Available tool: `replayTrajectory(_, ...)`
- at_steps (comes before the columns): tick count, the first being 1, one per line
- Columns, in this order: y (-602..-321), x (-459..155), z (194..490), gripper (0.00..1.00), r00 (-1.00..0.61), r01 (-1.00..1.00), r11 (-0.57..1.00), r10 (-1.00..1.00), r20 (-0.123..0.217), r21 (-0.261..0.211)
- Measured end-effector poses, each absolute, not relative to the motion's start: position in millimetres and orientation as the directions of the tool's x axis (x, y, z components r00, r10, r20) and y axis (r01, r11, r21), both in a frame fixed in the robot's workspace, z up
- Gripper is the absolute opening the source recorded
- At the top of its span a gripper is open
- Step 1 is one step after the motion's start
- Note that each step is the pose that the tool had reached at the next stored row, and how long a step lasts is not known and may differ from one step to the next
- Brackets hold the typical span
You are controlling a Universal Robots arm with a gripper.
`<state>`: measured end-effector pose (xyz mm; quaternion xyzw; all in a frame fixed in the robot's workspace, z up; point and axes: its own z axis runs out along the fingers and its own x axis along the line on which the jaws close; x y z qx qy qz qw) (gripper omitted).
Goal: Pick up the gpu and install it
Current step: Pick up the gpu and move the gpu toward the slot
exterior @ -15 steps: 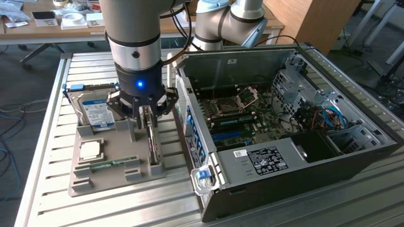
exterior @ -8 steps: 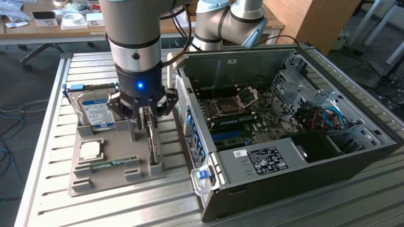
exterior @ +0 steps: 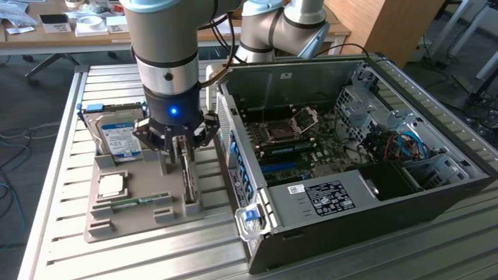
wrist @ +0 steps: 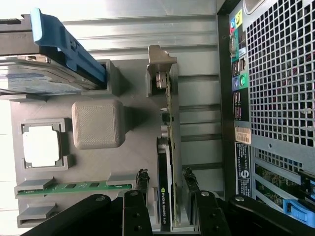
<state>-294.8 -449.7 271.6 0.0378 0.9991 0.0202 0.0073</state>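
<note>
The gpu (wrist: 166,196) stands on its edge in a slot of the grey holder tray (wrist: 133,147). It shows a green board, a black cooler and a silvery bracket (wrist: 160,64) at its far end. My gripper (wrist: 165,174) is open right over the card's cooler end, with one fingertip (wrist: 141,177) on each side of it and a small gap to the card on both. In the exterior view the gripper (exterior: 181,158) hangs low over the gpu (exterior: 189,184), beside the open computer case (exterior: 435,192).
On the same tray (exterior: 132,227) are a hard drive (exterior: 116,137) with a blue-white label, a square CPU (exterior: 111,185) and a narrow RAM stick (exterior: 132,202). The case lies open with its motherboard (exterior: 300,146) exposed. Its perforated rear panel (wrist: 280,73) is close beside the tray.
</note>
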Motion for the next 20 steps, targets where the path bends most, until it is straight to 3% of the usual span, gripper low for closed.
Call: replayTrajectory(20,-449.7,-294.8,252.1,0.41,-0.997,0.075,0.996,0.076,-0.013,0.041)
